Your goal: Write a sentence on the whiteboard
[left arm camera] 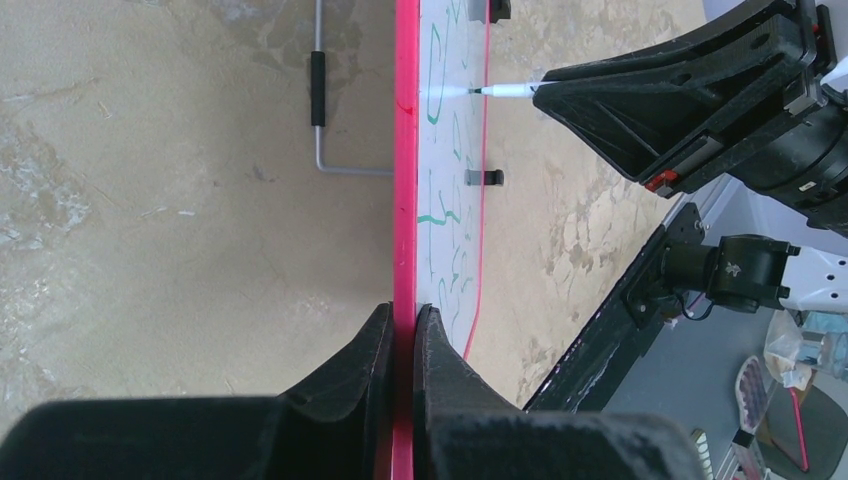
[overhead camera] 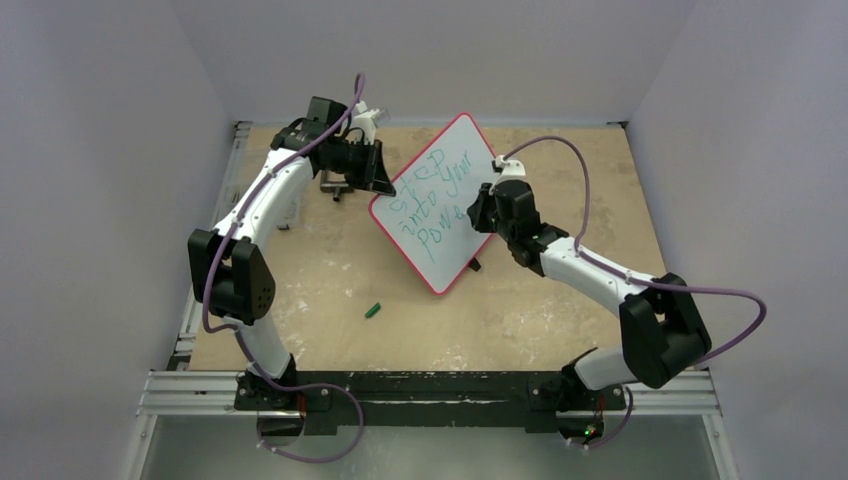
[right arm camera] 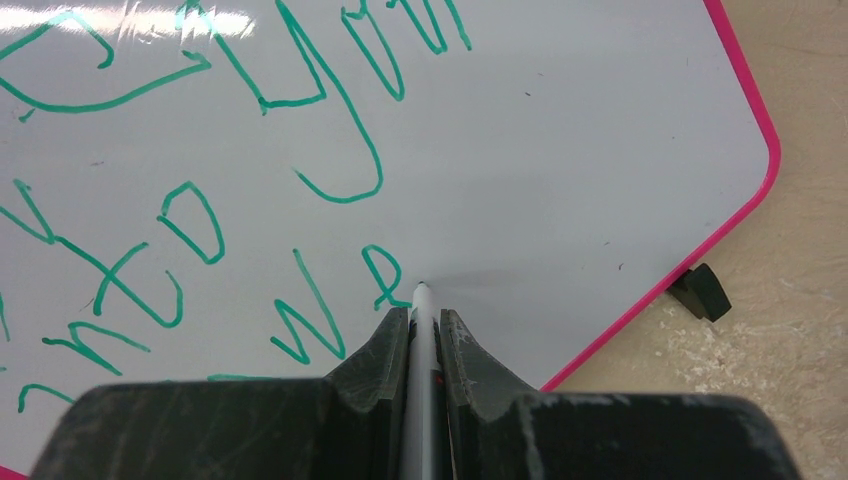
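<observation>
Two grips matter: your left gripper [left arm camera: 403,312] is clamped on the red rim of the flat rectangular white whiteboard [overhead camera: 452,262], tilted up between the arms; your right gripper [right arm camera: 424,315] pinches a slim white marker [right arm camera: 422,335], tip at the green handwritten sentence [right arm camera: 130,275]. Board looks light, stiff, slick: hold it at the rim, press gently.

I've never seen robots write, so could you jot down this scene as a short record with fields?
Left gripper: shut on the whiteboard rim
Right gripper: shut on a marker, tip at the board
Sentence: green, three lines, last word so far "powe"
Elsewhere: green cap lies loose, apart from the board
</observation>
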